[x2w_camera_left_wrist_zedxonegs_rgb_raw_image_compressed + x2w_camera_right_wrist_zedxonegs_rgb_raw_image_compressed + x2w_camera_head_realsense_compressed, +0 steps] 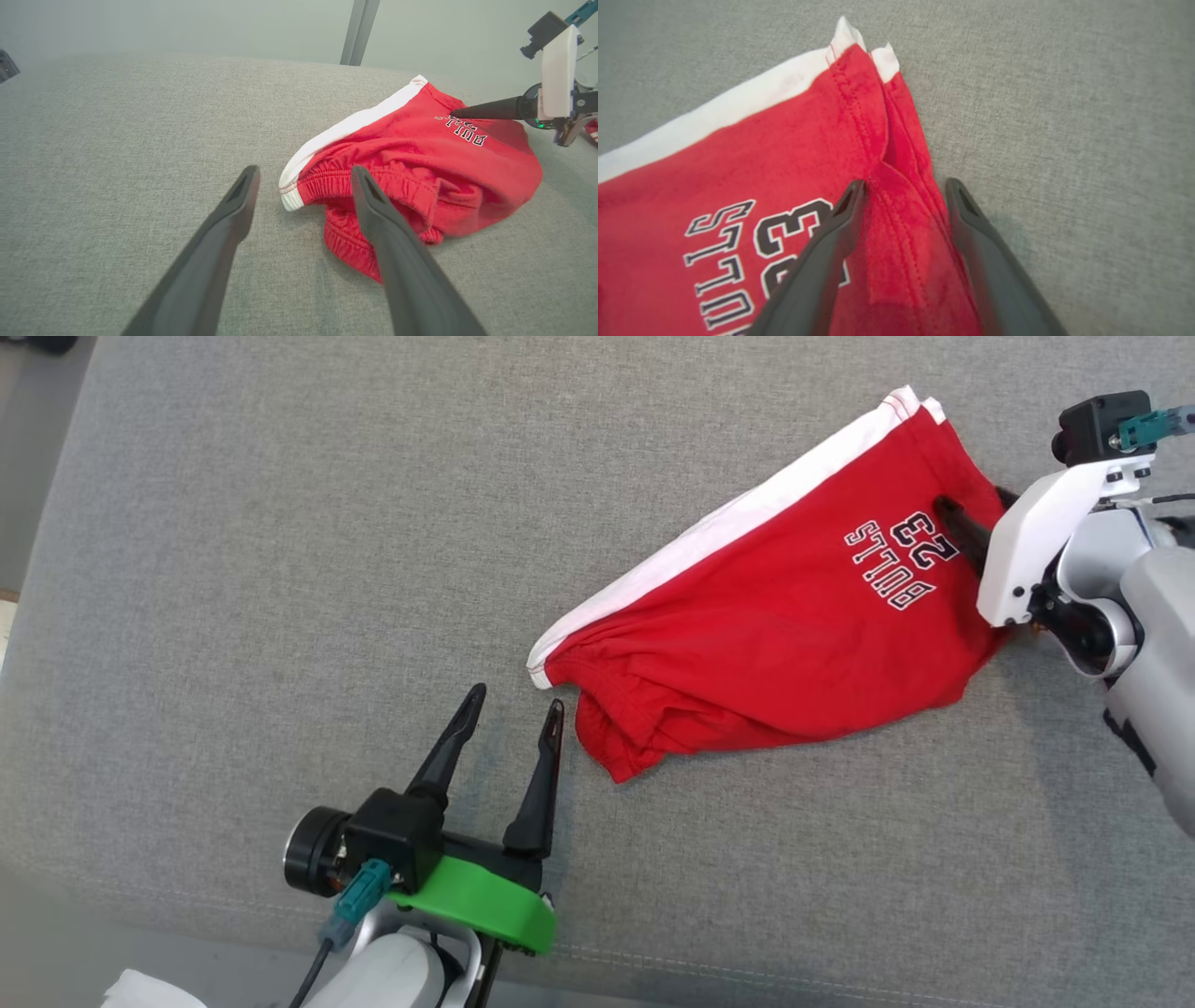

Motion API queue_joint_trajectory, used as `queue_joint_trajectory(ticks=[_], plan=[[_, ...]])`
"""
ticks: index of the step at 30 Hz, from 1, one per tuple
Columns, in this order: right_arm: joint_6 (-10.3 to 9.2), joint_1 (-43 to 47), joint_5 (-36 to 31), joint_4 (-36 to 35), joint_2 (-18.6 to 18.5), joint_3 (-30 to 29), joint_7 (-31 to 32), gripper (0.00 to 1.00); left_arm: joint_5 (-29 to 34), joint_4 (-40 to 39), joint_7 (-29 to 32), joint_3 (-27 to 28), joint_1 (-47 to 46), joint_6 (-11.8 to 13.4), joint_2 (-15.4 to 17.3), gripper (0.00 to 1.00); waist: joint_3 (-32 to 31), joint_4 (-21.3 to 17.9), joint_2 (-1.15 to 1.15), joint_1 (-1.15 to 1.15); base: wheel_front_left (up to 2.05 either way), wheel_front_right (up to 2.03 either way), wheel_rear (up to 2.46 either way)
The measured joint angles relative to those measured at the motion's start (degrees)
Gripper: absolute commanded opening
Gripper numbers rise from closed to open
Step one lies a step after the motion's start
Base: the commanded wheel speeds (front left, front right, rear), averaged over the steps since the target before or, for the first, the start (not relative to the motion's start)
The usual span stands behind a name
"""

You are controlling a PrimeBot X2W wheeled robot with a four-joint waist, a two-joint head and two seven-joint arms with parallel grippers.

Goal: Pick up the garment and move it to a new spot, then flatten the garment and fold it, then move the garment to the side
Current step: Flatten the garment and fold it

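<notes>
**A:** Start on the left. What is the left hand (516,698) doing?

**B:** It sits low over the grey desk (233,569) with its two dark fingers spread wide and nothing between them. It is just beside the gathered waistband (336,179) of the garment (775,625) and is not gripping it. I'd guess it is there because that bunched end needs pulling straight.

**A:** And the garment itself?

**B:** It is a pair of red shorts with a white side stripe (709,537), lying on the desk right of centre. It runs slantwise from the waistband near the left hand up to the leg hem (859,107) at the far right. The waistband end is rumpled and doubled over. The end with the printed lettering (901,560) lies smoother. It looks set down but not yet flat.

**A:** The right side?

**B:** The right hand (904,185) comes in over the hem end with its fingers apart. They straddle a raised red fold by the stitched edge without pinching it. Each hand has one end of the shorts, which suits stretching the cloth lengthwise.

**A:** Any risk?

**B:** The doubled waistband could mean the left hand catches only one layer.
</notes>
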Motion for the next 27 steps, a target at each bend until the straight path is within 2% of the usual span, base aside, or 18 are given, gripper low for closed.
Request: queue_joint_trajectory(ticks=[8, 12, 20, 27], plan=[[0.03, 3.8, 7.0, -1.2, 4.4, -3.9, -3.1, 0.0, 4.2, 0.7, -0.2, 4.6, 3.8, -1.6, 1.0, 1.0, -1.5, -3.1, 0.0, 0.0, 0.0, 0.0, 0.0], [0.02, 6.8, 10.3, -3.1, 4.5, -5.9, -4.2, 0.0, 5.6, 0.5, -0.2, 6.3, 6.1, -2.4, 1.4, 1.0, -3.1, -4.9, 0.0, 0.0, 0.0, 0.0, 0.0], [0.02, 18.7, 19.9, -6.5, 2.0, -13.9, -6.6, 0.0, 9.9, -0.1, -0.3, 12.8, 14.1, -5.9, 0.3, 1.0, -8.8, -9.3, 0.0, 0.0, 0.0, 0.0, 0.0], [0.02, 25.7, 20.6, 0.4, -3.1, -20.5, -10.8, 0.0, 13.2, 1.1, -0.3, 18.2, 19.7, -10.3, -4.2, 1.0, -13.8, -11.4, 0.0, 0.0, 0.0, 0.0, 0.0]])
